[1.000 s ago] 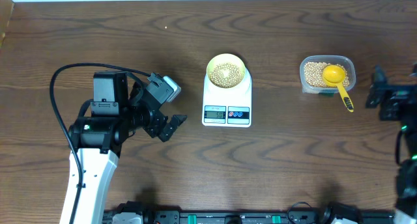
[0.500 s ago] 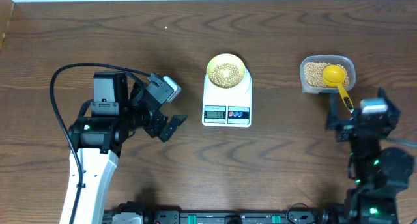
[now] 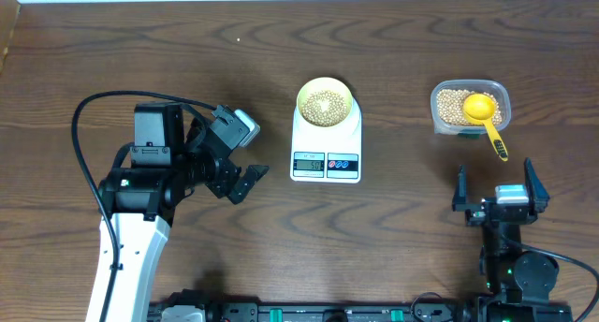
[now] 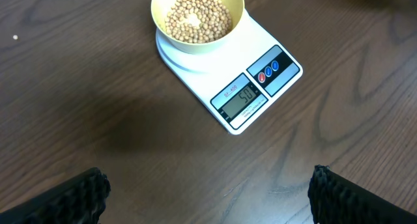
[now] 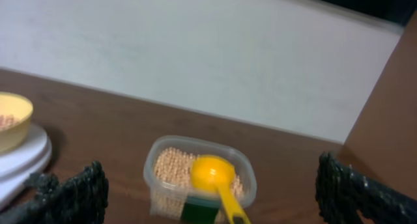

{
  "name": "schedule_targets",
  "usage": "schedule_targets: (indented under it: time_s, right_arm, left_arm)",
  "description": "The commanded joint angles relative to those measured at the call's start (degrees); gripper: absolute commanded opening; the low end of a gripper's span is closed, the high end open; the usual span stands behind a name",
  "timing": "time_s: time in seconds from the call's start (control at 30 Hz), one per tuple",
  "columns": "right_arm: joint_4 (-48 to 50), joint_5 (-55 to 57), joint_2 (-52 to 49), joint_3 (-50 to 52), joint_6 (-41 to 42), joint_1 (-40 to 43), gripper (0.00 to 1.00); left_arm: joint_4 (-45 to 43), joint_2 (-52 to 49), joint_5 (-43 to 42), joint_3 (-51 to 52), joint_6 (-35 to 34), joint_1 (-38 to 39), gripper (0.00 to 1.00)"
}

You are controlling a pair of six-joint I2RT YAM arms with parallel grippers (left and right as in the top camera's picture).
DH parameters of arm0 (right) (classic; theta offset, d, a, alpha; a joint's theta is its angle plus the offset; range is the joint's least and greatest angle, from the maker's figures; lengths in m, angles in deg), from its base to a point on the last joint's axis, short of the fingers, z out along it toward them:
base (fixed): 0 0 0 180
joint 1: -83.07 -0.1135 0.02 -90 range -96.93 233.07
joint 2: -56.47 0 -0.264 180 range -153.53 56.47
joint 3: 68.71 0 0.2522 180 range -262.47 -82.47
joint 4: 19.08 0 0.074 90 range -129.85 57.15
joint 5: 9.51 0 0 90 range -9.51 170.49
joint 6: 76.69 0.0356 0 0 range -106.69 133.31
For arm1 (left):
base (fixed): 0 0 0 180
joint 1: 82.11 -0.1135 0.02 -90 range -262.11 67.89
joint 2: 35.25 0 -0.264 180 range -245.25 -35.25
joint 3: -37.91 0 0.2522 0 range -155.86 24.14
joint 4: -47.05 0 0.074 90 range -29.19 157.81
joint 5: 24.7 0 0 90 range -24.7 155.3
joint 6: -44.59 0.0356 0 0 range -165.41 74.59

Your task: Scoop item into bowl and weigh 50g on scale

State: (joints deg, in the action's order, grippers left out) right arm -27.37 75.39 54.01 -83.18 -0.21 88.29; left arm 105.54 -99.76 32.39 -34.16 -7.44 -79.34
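**Item:** beans [image 4: 197, 15], small, round, tan-beige, matt. One heap is held in the bowl, ahead of the left tool [image 4: 208, 195]. A second, larger lot is kept in the tub, directly ahead of the right tool [image 3: 495, 172].

**Bowl** [image 4: 195, 47]: small, round, pale yellow, seated on the platform end of the scale, the end farthest from the left tool.

**Scale** [image 4: 195, 74]: white, rectangular. A grey display [image 4: 242, 97], on which about 50 appears to be shown, and red and blue buttons [image 4: 268, 71] are turned towards the left tool.

**Room:** bare brown wood surface [image 3: 140, 60] is seen between each tool and its container, and between scale and tub. The far edge of the surface lies beyond both containers.

**Tub** [image 3: 433, 107]: clear plastic with rounded corners. A yellow scoop [image 3: 482, 109] is laid on the beans, its handle passing over the rim towards the right tool.

**Tools:** both are spread wide, and nothing is held in either.
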Motion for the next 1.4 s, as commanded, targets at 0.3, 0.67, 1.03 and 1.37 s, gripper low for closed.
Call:
schedule_targets:
  time_s: [0.3, 0.67, 1.03, 1.37]
  right_arm:
    - [-9.6, 1.2, 2.2, 0.4, 0.6, -0.4, 0.99]
    - [-9.5, 1.1, 2.1, 0.4, 0.6, -0.4, 0.99]
    - [-9.5, 1.2, 2.1, 0.4, 0.6, -0.4, 0.99]
    - [-9.5, 1.1, 2.1, 0.4, 0.6, -0.4, 0.99]
  left_arm:
    - [0.0, -0.2, -0.7, 0.1, 0.8, -0.2, 0.99]
    - [0.0, -0.2, -0.7, 0.1, 0.8, -0.2, 0.99]
    - [0.0, -0.2, -0.7, 0.1, 0.8, -0.2, 0.99]
    - [0.0, -0.2, -0.7, 0.1, 0.8, -0.2, 0.99]
